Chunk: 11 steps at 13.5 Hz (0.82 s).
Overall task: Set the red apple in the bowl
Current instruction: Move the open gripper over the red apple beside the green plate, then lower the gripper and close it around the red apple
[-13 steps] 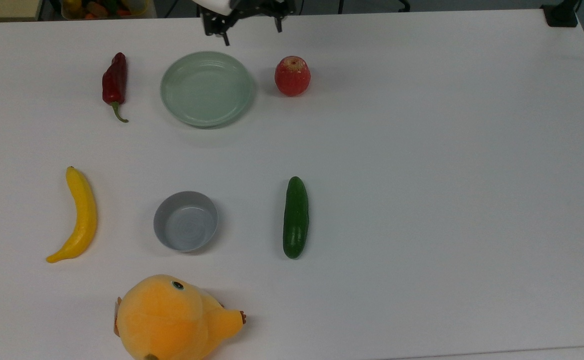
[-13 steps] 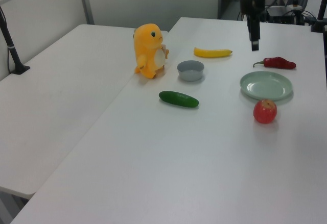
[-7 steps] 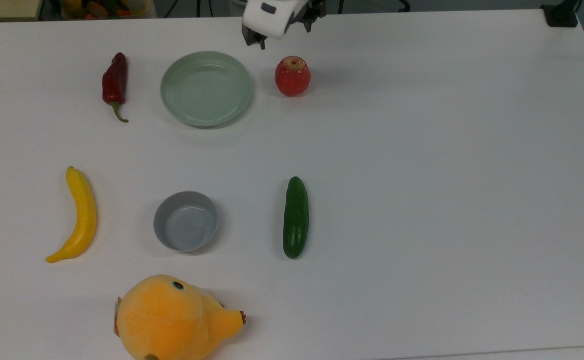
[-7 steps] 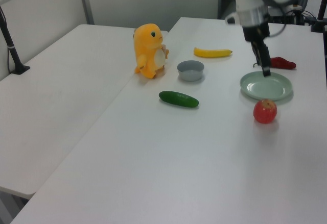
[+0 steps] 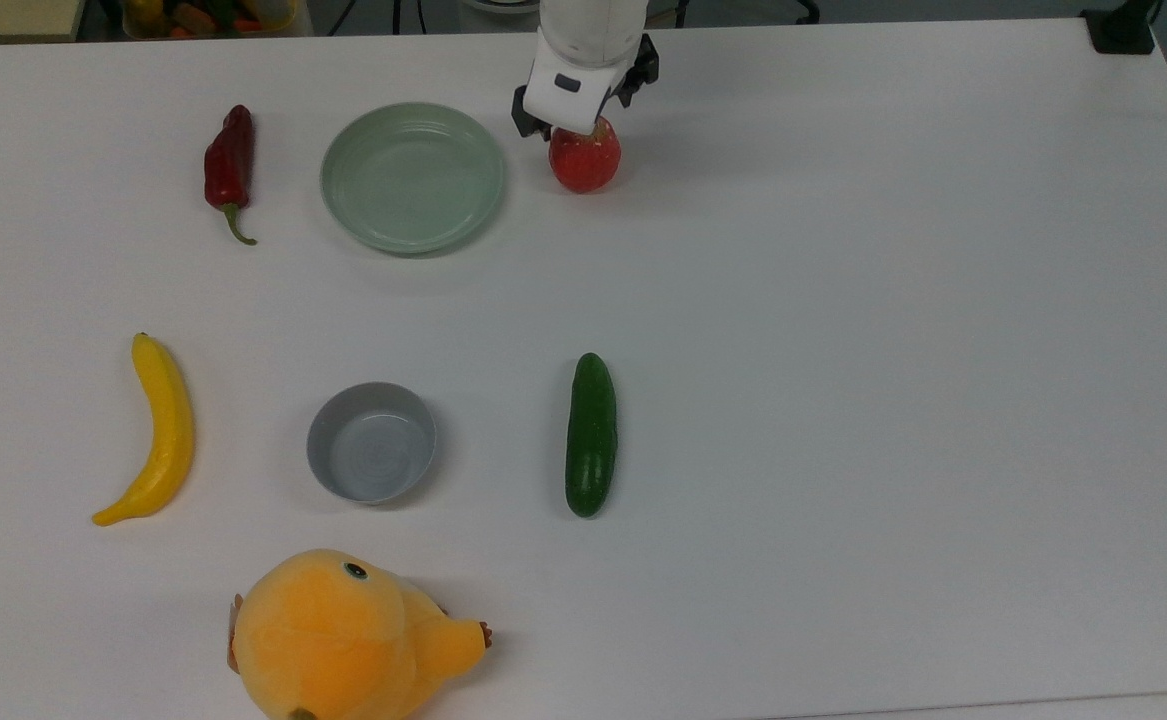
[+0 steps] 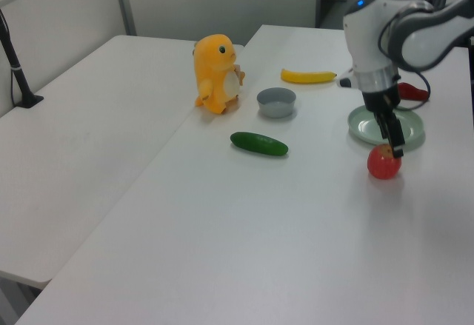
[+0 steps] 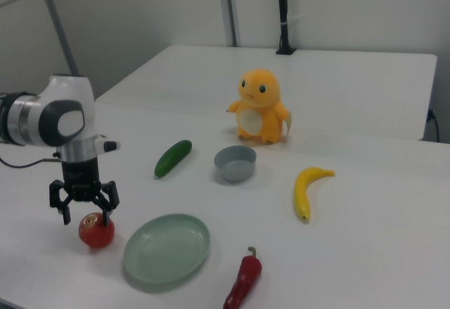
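The red apple (image 5: 586, 165) stands on the white table, to the right of the pale green plate in the top view. My gripper (image 5: 583, 125) hangs straight above it, open. In the right view its fingers (image 7: 107, 207) spread to either side of the apple (image 7: 96, 231), tips about level with the fruit's top and not closed on it. In the left view the gripper (image 6: 395, 147) points down onto the apple (image 6: 384, 164). The small grey bowl (image 5: 371, 442) stands empty nearer the plush toy, well away from the gripper; it is also in the right view (image 7: 235, 162) and the left view (image 6: 276, 101).
A pale green plate (image 5: 413, 178) lies beside the apple, with a dark red chili (image 5: 230, 165) past it. A cucumber (image 5: 591, 435) and a banana (image 5: 158, 430) flank the bowl. An orange plush toy (image 5: 343, 635) sits at the top view's lower edge.
The gripper has come from the table's far edge, past the plate, and dropped down over the apple. The apple and everything else stayed put.
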Each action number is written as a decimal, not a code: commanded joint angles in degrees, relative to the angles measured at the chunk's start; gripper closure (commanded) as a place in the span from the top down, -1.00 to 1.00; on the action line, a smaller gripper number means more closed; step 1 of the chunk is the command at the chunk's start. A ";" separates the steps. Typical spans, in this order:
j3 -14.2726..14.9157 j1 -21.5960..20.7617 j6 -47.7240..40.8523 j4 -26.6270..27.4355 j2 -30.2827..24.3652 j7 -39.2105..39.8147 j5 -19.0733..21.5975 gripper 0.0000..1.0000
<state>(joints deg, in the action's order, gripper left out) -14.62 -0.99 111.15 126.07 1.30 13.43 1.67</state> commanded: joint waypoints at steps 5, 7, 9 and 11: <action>-2.08 0.02 11.97 6.29 -0.95 0.46 -0.26 1.00; -2.34 0.02 13.29 6.64 -0.60 0.54 -0.44 1.00; -2.35 0.02 13.74 6.73 0.28 0.54 -1.92 1.00; -2.35 0.02 13.56 6.64 0.28 0.54 -2.28 0.87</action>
<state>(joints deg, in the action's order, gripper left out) -16.63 -1.00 122.86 131.69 1.73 13.43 0.47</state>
